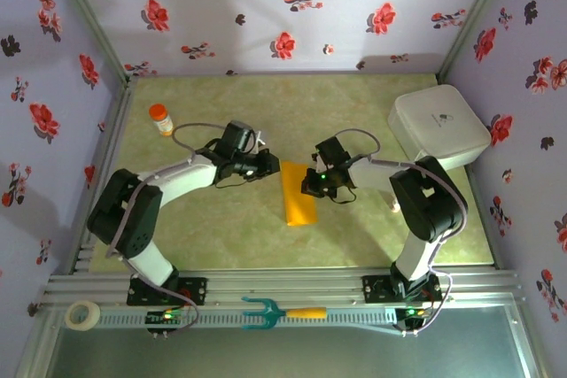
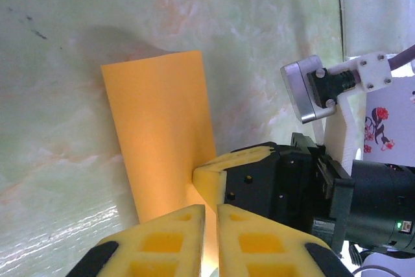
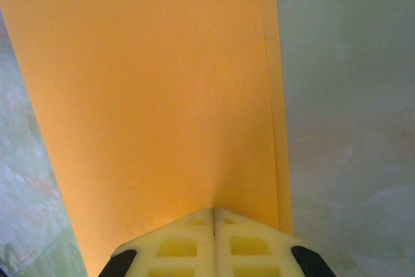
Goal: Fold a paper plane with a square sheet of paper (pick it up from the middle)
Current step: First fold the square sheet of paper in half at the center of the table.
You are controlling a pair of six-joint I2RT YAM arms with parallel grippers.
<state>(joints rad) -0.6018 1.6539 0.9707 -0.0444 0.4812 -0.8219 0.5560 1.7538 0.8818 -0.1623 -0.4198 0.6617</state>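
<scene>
The square sheet of paper [image 1: 299,194] lies folded into a long orange-yellow rectangle in the middle of the green table [image 1: 221,236]. My left gripper [image 1: 270,165] is at its upper left edge. In the left wrist view its fingers [image 2: 211,207] stand closed to a thin slit with the paper [image 2: 162,134] lying beyond them on the table. My right gripper [image 1: 312,185] is shut, its tips [image 3: 214,210] pressed down on the paper [image 3: 149,95] near the right edge, where a small crease starts. The right gripper's yellow fingers [image 2: 217,176] face my left ones across the sheet.
A small orange-capped bottle [image 1: 161,119] stands at the back left. A white box [image 1: 438,126] sits at the back right, close to the right arm. On the front rail lie a teal fork with an orange handle [image 1: 279,312] and a tape roll [image 1: 83,314].
</scene>
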